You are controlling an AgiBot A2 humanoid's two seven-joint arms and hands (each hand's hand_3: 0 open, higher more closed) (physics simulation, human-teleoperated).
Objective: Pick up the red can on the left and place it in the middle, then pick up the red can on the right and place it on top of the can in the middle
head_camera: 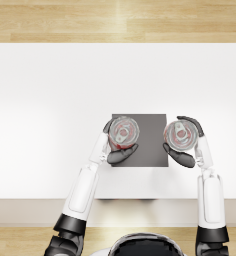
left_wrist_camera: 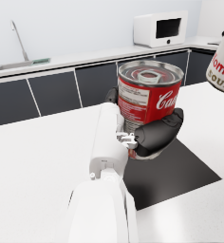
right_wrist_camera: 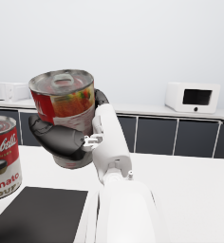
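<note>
Red soup can with a silver pull-tab lid (head_camera: 123, 133) sits gripped in the left hand (head_camera: 121, 152), over the left part of the dark grey square mat (head_camera: 149, 145) on the white table (head_camera: 50, 115). Right hand (head_camera: 184, 150) grips a second red can (head_camera: 180, 135), just past the mat's right edge.

The can (left_wrist_camera: 149, 97) in the left hand's fingers (left_wrist_camera: 156, 135) read "Ca…" in script, cut off; the other can (left_wrist_camera: 222, 59) showed "Toma… SOUP".

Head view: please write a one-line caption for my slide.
Each hand holds a red can: left hand with left can over the dark mat, right hand with right can beside it.
</note>
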